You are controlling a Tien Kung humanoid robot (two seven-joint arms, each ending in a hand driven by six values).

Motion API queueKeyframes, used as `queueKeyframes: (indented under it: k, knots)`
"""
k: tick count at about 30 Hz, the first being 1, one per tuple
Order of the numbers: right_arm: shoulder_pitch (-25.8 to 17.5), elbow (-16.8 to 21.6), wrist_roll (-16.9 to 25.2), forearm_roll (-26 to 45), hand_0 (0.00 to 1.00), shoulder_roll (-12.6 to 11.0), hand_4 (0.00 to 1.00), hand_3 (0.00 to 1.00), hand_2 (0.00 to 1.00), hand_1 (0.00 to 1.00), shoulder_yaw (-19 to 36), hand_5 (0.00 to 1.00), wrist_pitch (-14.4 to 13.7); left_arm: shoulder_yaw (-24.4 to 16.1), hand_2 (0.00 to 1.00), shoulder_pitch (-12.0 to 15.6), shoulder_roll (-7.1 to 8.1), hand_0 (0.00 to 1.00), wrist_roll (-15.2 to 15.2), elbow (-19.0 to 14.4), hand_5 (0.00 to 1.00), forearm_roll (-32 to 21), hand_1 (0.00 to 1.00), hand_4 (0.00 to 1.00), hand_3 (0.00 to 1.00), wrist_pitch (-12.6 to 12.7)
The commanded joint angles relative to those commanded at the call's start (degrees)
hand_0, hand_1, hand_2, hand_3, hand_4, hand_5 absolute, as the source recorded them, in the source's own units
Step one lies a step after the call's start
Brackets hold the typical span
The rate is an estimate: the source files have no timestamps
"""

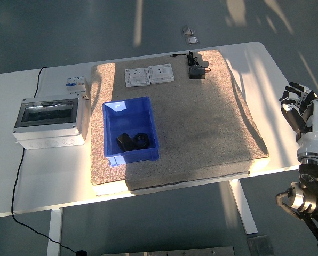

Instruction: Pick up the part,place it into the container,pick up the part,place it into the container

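Parts: two black parts (132,141) lie side by side inside the blue container (150,118), near its front wall.
Task state: judged from this, both placements look done.
Risk: slight; a careless return sweep of the arm could clip the desk (47,176) edge or drag the tan mat (201,128).
Right robot hand (300,109): off the desk's right edge, raised, palm upright, fingers loosely spread, holding nothing.
Left arm: not visible.

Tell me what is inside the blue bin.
Two black parts lie side by side on the floor of the blue bin, towards its near end. The rest of the floor is bare. The near wall hides the strip of floor just behind it.
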Motion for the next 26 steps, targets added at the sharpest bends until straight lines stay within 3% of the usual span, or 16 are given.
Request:
queueKeyframes:
  k: [26]
  knots:
    - [-0.3,-0.4,0.6,0.7,0.699,0.2,0.592,0.653,0.645,0.488,1.1,0.269,-0.3,-1.1,0.673,-0.1,0.07,0.685,-0.1,0.0,0.880,1.1,0.670,0.833,0.745,0.3]
